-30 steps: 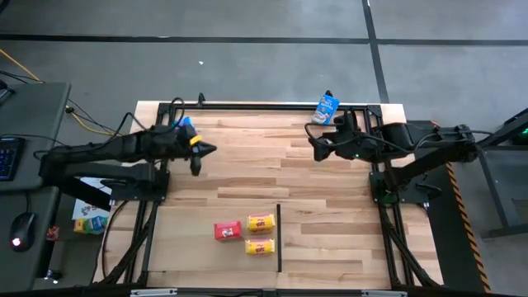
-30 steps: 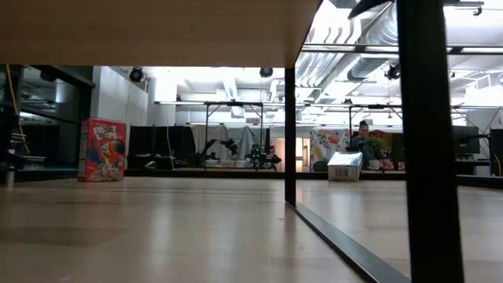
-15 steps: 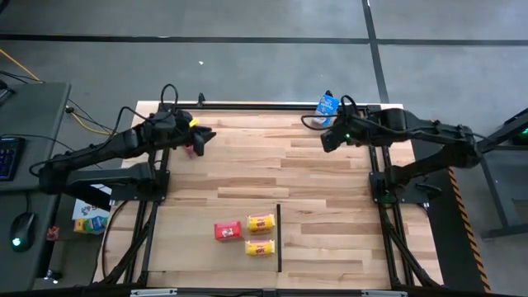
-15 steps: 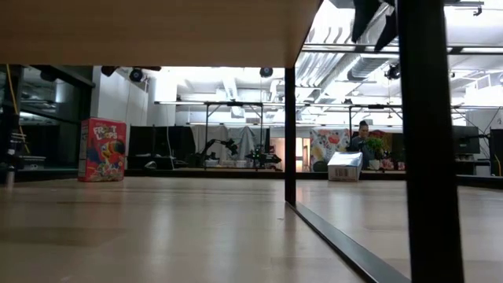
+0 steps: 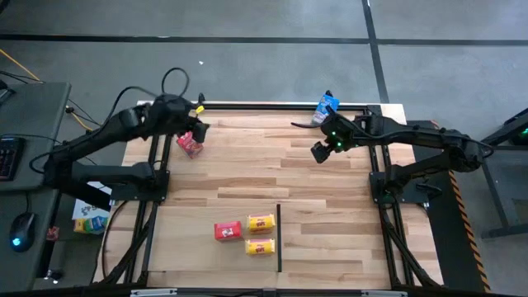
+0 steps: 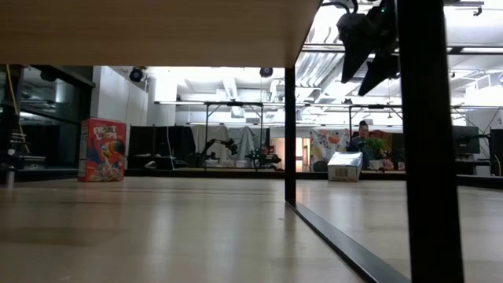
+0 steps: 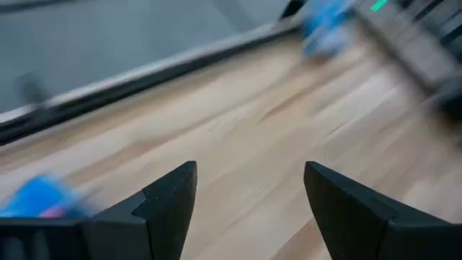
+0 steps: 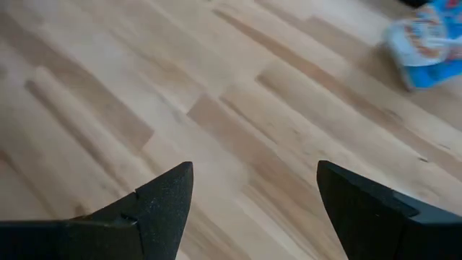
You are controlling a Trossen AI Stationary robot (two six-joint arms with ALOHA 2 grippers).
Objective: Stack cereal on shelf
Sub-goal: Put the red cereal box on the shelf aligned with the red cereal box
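Observation:
A red cereal carton [image 5: 190, 144] stands upright on its bottom at the table's far left; it also shows in the low view [image 6: 102, 149]. My left gripper [image 5: 196, 130] hovers just beyond it, open and empty [image 7: 249, 170]. A blue carton [image 5: 327, 105] sits at the far edge, also seen from the right wrist [image 8: 426, 43]. My right gripper [image 5: 316, 152] hangs open over bare wood near it, empty [image 8: 253, 170]. A red carton [image 5: 228, 230] and two yellow cartons [image 5: 261, 222] [image 5: 259, 246] lie together near the near edge.
The shelf's wooden board [image 6: 157, 31] spans the top of the low view, carried by black posts [image 6: 290, 134]. A thin black strip [image 5: 279, 239] runs beside the yellow cartons. A black rail [image 5: 264, 106] lines the far edge. Bare wood lies between the arms.
My left gripper has come off the red carton, risen and swung toward the far edge, turning as it went. The carton stands upright in the same spot. My right gripper has come down toward the table and turned, and it now shows at the top of the low view.

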